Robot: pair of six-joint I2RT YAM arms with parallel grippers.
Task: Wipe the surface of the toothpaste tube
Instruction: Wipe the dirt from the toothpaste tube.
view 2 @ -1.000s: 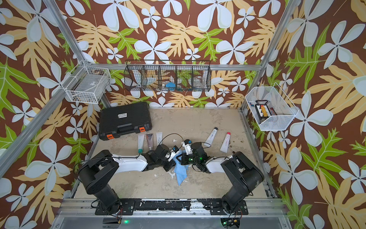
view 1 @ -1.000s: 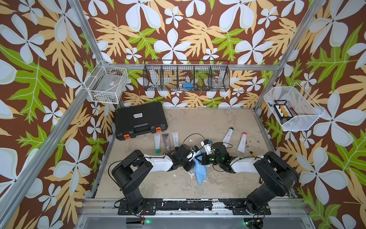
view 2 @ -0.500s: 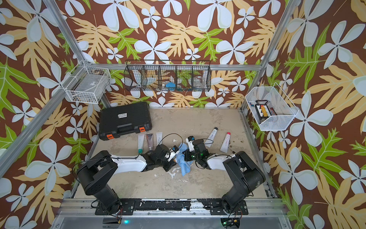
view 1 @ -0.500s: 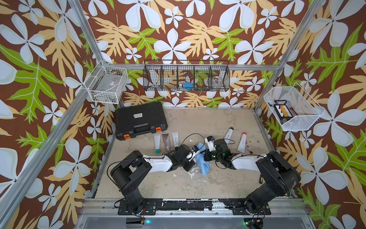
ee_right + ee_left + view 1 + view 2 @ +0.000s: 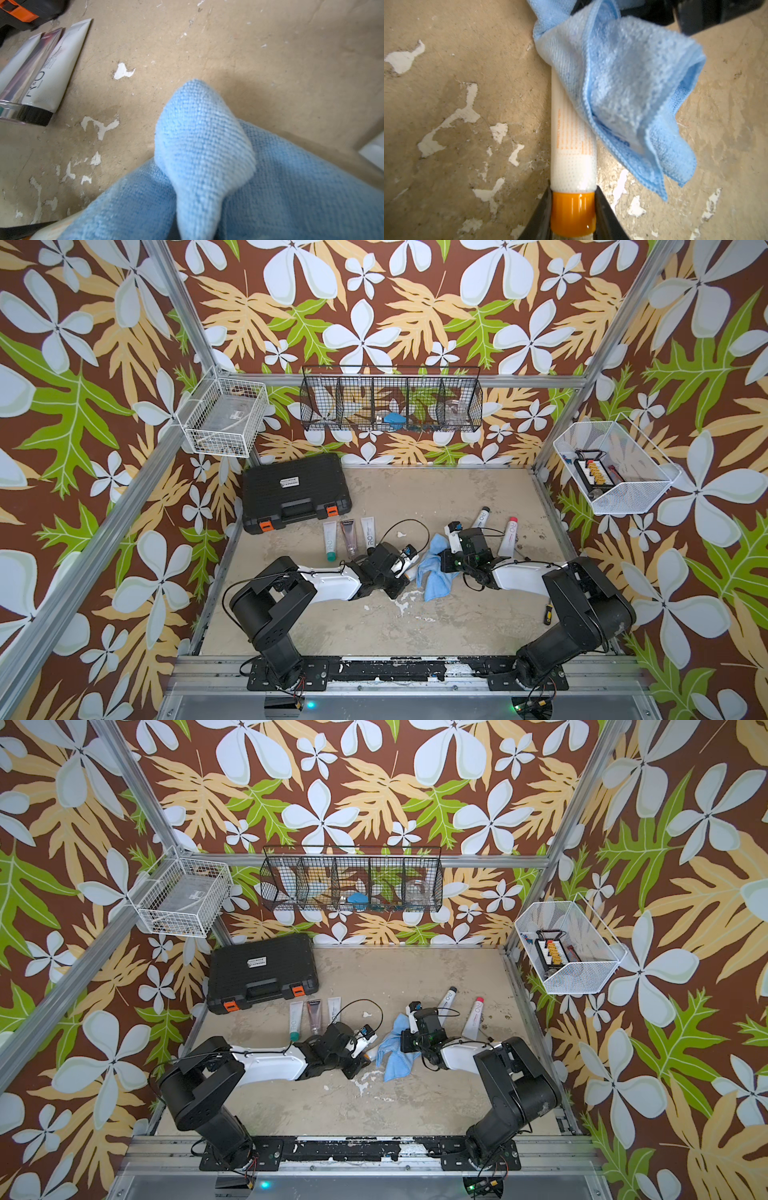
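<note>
Cloth (image 5: 629,83) over tube (image 5: 573,145), spare tubes (image 5: 347,537) nearby.
Flat; cap (image 5: 572,207) clamped in your left gripper (image 5: 573,224), tail under cloth toward your right gripper (image 5: 445,566), closed on cloth.

The toothpaste tube (image 5: 573,170) is white with orange writing and an orange cap (image 5: 573,214). The cloth (image 5: 629,83) is light blue.

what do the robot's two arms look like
Both arms match: the left arm and right arm have bulky black joints, a white forearm shell and loose black cables looping at the wrist. The left tool has black tapered fingers.
</note>
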